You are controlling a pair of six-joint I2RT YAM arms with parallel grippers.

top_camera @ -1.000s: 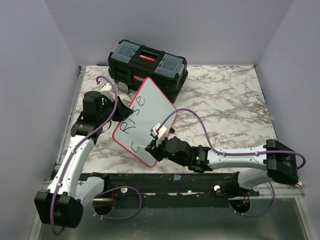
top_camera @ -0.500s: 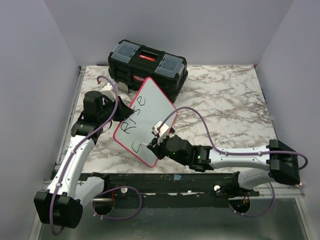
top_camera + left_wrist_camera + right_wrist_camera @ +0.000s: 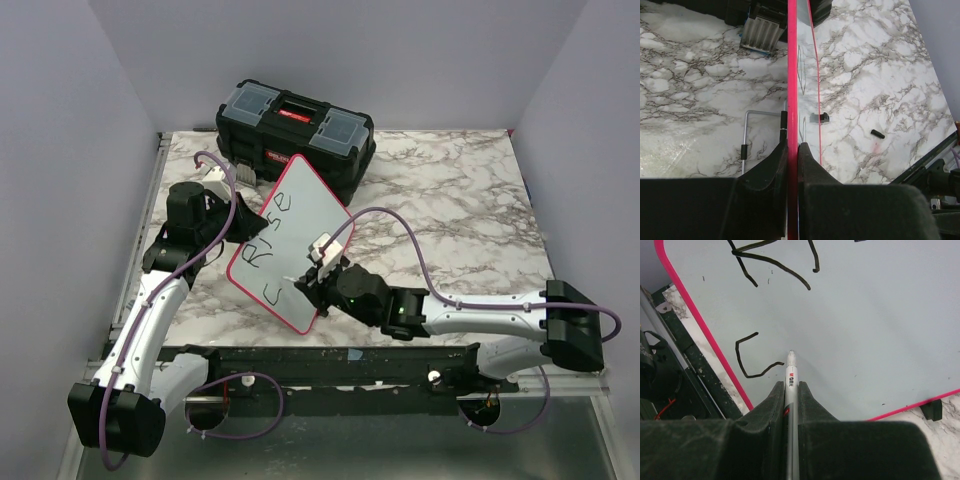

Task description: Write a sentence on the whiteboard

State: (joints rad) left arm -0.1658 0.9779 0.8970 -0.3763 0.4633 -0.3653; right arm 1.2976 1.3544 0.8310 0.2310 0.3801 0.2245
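Gripping the left long edge of the whiteboard (image 3: pixel 315 225), the left tool (image 3: pixel 792 150) has its two fingers pressed flat on either side of the thin pink-red rim, fully closed on it; the board stands tilted above the marbled counter (image 3: pixel 450 200), its glossy face turned up and towards the right arm; its long axis runs from the far corner, just in front of the black toolbox (image 3: pixel 295 125), down to the near corner by the counter's front edge; whether that near corner touches the counter cannot be told.

On the face the sentence (image 3: pixel 266 240) reads "Rise" in black letters, running along the long axis from near to far; below it sits a single open "C"-like stroke; the toolbox carries a red label with white print too small to read.

Further right, the right tool (image 3: pixel 791 385) is clamped shut on a slim silver marker (image 3: pixel 791 367) bearing a small red logo, unreadable; the marker points straight ahead from the fingers, its tip a little off the white face near the end of the "C".
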